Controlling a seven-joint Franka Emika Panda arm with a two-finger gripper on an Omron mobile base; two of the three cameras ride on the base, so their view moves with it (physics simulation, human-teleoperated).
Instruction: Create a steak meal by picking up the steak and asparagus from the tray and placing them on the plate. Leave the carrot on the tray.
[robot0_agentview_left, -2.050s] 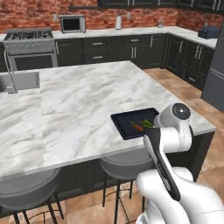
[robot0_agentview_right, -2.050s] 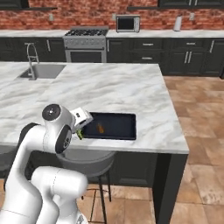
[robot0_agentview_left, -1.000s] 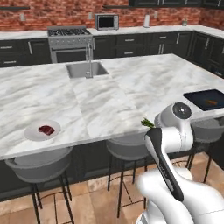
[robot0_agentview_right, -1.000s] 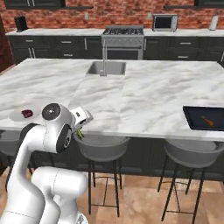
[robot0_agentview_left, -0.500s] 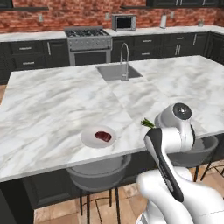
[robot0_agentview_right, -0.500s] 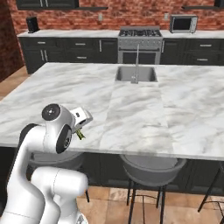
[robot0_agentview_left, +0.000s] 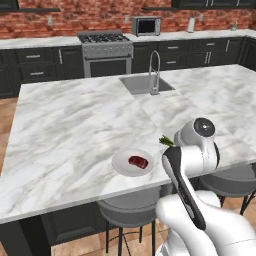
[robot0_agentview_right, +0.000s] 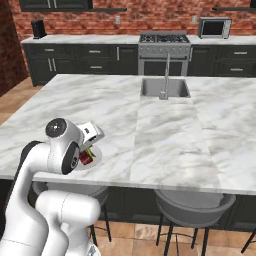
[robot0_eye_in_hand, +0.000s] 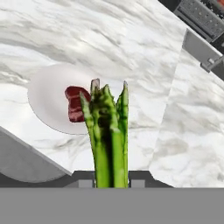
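Gripping the asparagus (robot0_eye_in_hand: 107, 131), the jaws are clamped on its lower stalks, w/ the tips fanning forward along the line of the hand; that end-on hold keeps the bundle clear of the fingers so it can be laid down tips-first. From the left base view only a bit of green pokes out beside the wrist, and in the right base view the stalks show just under the hand, so the arm hides most of the grip from both sides.

Just past the spear tips sits the plate (robot0_eye_in_hand: 48, 103), near the front edge of the table (robot0_agentview_left: 75, 120), w/ the steak (robot0_agentview_left: 138, 162) already on it, roughly centred. So half the meal looks done; asparagus is the part left. The hand hangs near the plate, to its right from the robot's side, not yet over it and not touching, as far as I can judge.

Next move prob. calls for moving left until the stalks are above a bare part of the plate, beside the steak rather than on it, then lowering before release. Risk: the long spears overhang the rim and roll off onto the table, since the plate is shallow.

Further out: sink (robot0_agentview_left: 147, 84) mid-table, stools under the near edge.
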